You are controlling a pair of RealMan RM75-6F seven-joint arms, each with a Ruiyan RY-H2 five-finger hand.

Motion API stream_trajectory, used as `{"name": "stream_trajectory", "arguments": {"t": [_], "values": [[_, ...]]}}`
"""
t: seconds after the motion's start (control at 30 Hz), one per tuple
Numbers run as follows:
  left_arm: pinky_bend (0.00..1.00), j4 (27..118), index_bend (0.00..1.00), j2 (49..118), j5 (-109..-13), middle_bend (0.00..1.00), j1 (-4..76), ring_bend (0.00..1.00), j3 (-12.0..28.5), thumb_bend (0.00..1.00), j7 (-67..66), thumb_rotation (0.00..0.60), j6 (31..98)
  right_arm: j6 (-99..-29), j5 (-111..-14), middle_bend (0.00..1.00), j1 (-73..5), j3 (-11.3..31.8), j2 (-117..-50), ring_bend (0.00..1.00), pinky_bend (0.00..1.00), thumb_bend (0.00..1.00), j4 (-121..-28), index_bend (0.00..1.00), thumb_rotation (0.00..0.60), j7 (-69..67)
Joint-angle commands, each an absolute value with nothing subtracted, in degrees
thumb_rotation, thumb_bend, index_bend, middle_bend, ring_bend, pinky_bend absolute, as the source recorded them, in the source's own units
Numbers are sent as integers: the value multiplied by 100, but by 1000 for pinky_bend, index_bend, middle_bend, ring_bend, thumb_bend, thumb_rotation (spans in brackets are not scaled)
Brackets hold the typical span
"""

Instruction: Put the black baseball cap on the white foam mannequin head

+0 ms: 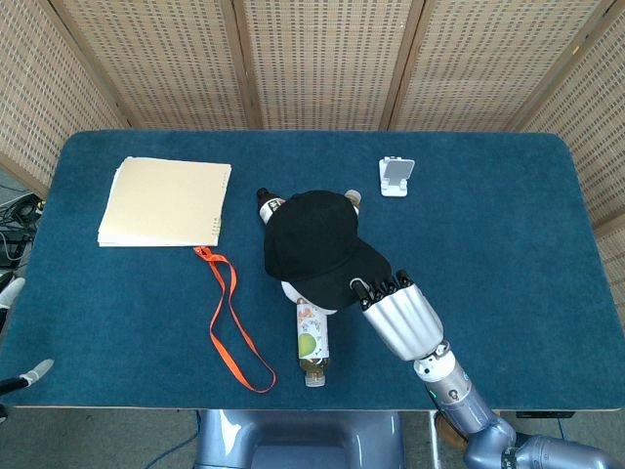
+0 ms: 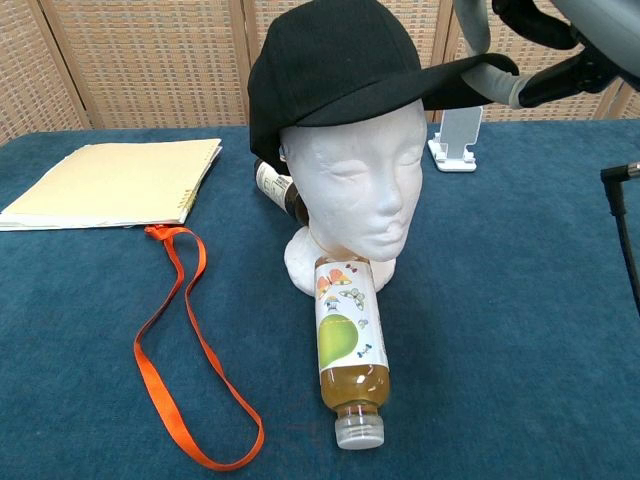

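The black baseball cap sits on top of the white foam mannequin head, covering its crown, with the brim pointing to the right. My right hand holds the end of the brim, a pale finger under it. From above, the cap hides nearly all of the mannequin head, and my right hand reaches in from the near right. Two pale tips at the table's near left edge may be my left hand; its state is unclear.
A juice bottle lies in front of the mannequin's base and a dark bottle lies behind it. An orange lanyard and a tan notebook are on the left. A white phone stand stands at the back right.
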State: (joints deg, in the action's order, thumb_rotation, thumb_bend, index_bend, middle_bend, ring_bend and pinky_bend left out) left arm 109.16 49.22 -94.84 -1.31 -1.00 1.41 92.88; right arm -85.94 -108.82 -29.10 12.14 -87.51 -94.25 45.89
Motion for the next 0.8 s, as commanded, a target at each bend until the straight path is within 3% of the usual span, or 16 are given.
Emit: {"name": "stream_trajectory", "arguments": {"t": [0.03, 0.33, 0.53, 0.67, 0.8], "values": [[0, 10913, 0, 4920, -9491, 0, -131, 0, -104, 0, 145, 600, 9288, -8576, -10881, 1000, -2898, 1209, -8751, 1000, 1000, 518, -9434, 974, 600, 4635], [0, 10913, 0, 4921, -9496, 0, -128, 0, -107, 0, 147, 600, 9280, -8564, -11025, 1000, -2892, 1161, -8748, 1000, 1000, 483, -9336, 963, 600, 4717], [0, 10918, 0, 4917, -9479, 0, -125, 0, -100, 0, 148, 600, 9277, -8549, -11052, 1000, -2880, 1149, -8752, 1000, 1000, 401, -9313, 911, 600, 4739], [0, 10917, 0, 4915, -9492, 0, -122, 0, -107, 0, 151, 600, 9268, -8550, -11077, 1000, -2878, 1149, -8755, 1000, 1000, 297, -9310, 829, 600, 4733], [0, 10916, 0, 4914, -9496, 0, -129, 0, -105, 0, 158, 600, 9286, -8550, -11102, 1000, -2879, 1161, -8745, 1000, 1000, 174, -9327, 669, 600, 4738]]}}
